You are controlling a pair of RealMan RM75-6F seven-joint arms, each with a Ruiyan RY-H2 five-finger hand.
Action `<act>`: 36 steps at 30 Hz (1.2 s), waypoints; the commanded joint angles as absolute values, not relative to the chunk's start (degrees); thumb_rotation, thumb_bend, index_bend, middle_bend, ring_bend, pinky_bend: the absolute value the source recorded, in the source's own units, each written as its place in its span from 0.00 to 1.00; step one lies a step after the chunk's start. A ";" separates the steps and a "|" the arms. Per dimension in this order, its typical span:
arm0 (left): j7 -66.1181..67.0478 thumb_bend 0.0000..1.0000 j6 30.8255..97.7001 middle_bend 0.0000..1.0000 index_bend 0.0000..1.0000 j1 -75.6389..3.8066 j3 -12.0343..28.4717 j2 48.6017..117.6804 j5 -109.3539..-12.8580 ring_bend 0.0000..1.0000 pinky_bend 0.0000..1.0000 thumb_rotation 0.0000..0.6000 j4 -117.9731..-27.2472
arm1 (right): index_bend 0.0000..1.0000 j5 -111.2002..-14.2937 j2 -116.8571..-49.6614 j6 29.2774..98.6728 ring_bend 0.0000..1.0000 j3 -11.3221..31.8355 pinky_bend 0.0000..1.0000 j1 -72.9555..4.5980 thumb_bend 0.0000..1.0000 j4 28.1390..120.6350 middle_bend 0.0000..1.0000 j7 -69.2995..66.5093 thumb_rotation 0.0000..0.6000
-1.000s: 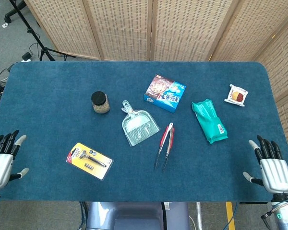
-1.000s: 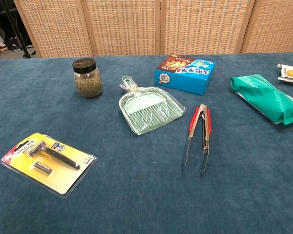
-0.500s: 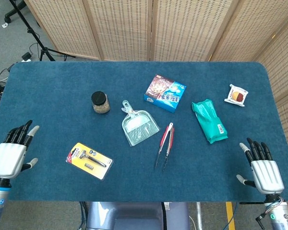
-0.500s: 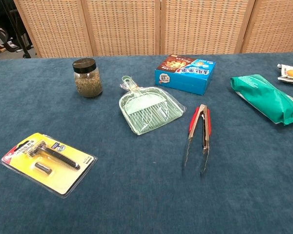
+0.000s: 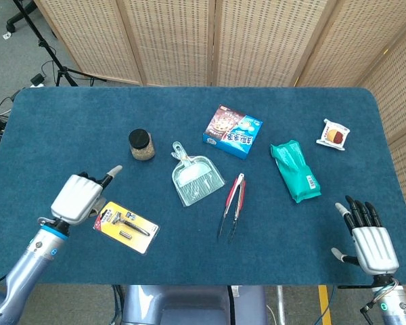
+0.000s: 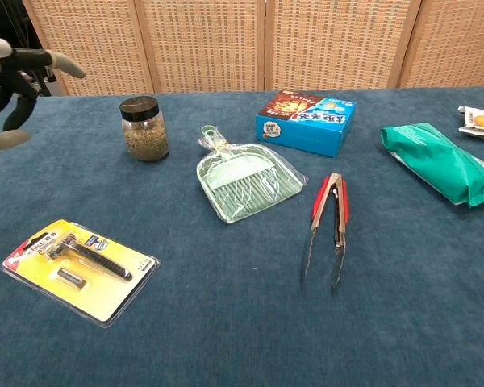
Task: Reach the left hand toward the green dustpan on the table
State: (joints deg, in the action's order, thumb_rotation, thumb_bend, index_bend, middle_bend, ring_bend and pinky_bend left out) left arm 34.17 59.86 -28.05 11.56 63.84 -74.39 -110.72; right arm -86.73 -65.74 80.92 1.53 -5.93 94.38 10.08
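Note:
The green dustpan (image 5: 197, 178) lies in clear wrap near the middle of the blue table, handle pointing to the far left; in the chest view the dustpan (image 6: 245, 181) sits centre. My left hand (image 5: 81, 195) hovers over the table's left part, well left of the dustpan, fingers apart and holding nothing. In the chest view the left hand (image 6: 12, 81) shows at the upper left edge. My right hand (image 5: 369, 238) stays at the near right edge, fingers spread, empty.
A jar (image 5: 141, 144) stands left of the dustpan. A razor pack (image 5: 126, 227) lies just right of my left hand. Red tongs (image 5: 233, 204), a blue box (image 5: 233, 131), a green pouch (image 5: 295, 170) and a snack packet (image 5: 333, 134) lie to the right.
My left hand has moved from the table's left edge inward and to the right, toward the dustpan, and now appears in the chest view. The right hand barely shifted.

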 commanded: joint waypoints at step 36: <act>60.72 0.40 47.30 0.70 0.00 -78.60 4.07 88.86 -4.80 0.68 0.55 1.00 -90.25 | 0.10 -84.73 -63.43 77.13 0.00 1.89 0.00 -7.54 0.13 92.18 0.00 0.36 1.00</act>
State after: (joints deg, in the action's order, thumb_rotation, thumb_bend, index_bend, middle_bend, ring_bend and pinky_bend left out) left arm 60.93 47.12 -78.46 4.19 88.94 -4.76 -90.07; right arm -84.74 -63.43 77.13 1.89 -7.54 92.18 0.36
